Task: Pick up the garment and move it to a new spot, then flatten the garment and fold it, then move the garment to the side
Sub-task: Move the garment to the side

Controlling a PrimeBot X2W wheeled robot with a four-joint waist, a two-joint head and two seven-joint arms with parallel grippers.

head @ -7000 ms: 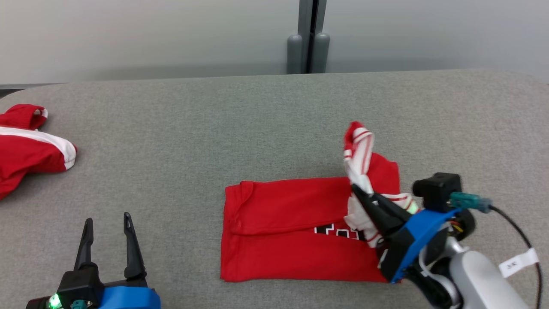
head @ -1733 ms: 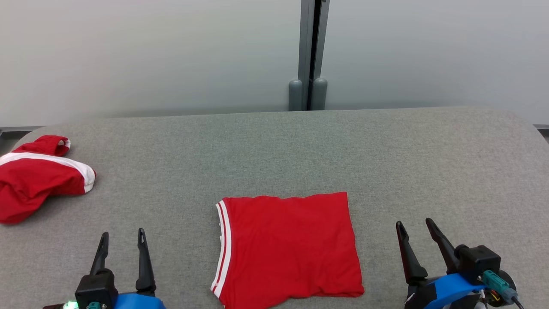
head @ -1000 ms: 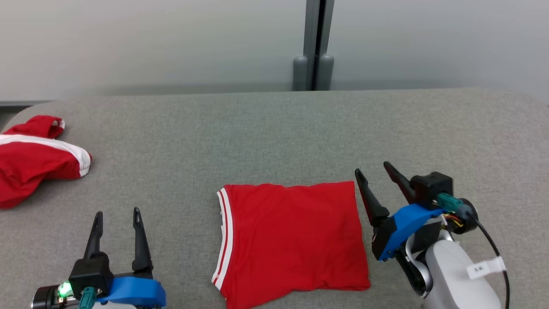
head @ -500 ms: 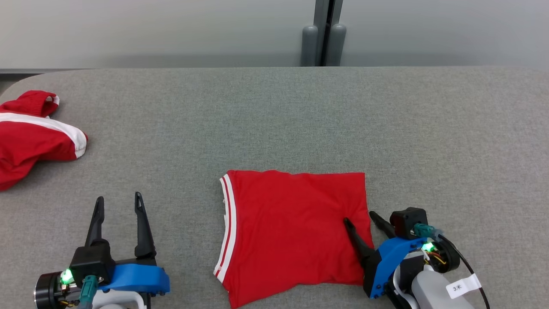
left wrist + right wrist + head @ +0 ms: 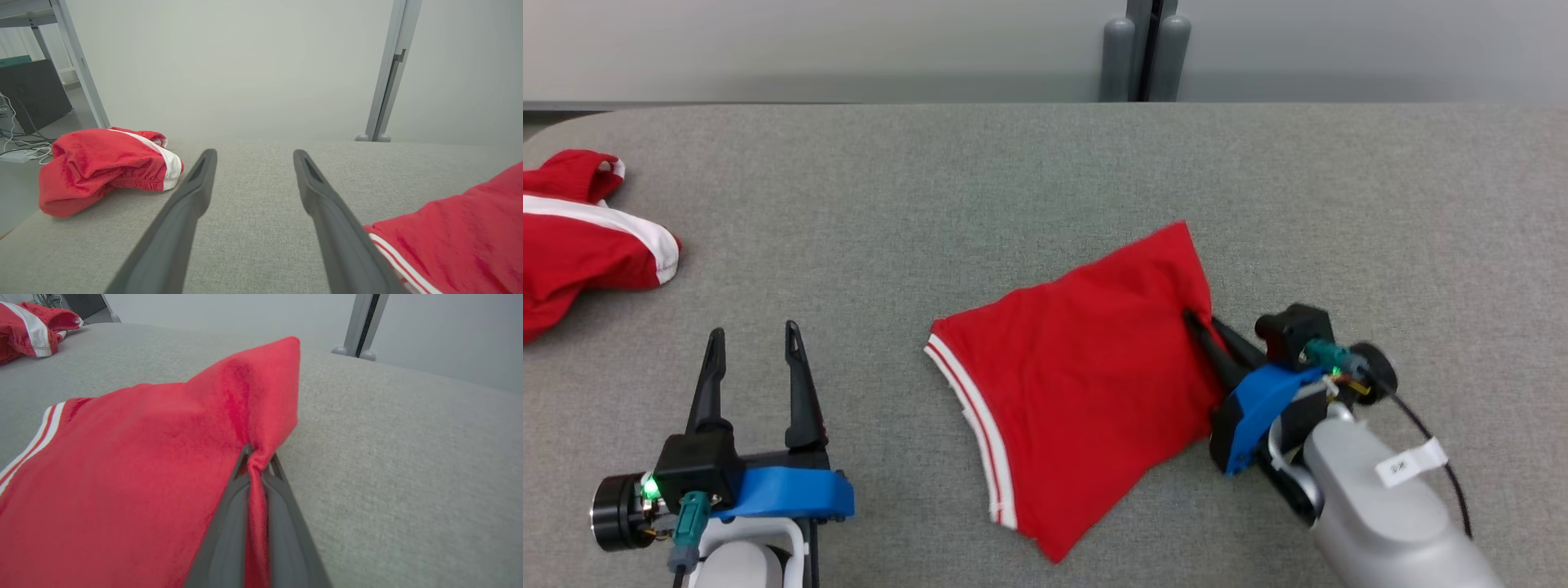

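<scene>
You had the right tool [image 5: 1201,320] pinched shut on the 3 o'clock edge of the folded red shirt [image 5: 1086,367] at the centre of the table [image 5: 1013,204], left tool [image 5: 754,335] spread at 8 o'clock, so you needed a low, slow drag to spare the fold.

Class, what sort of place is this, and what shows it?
Likely a lab or office workroom: grey cloth-covered table, plain partition panels with a metal post, dark cabinet and loose cables on the floor.
</scene>
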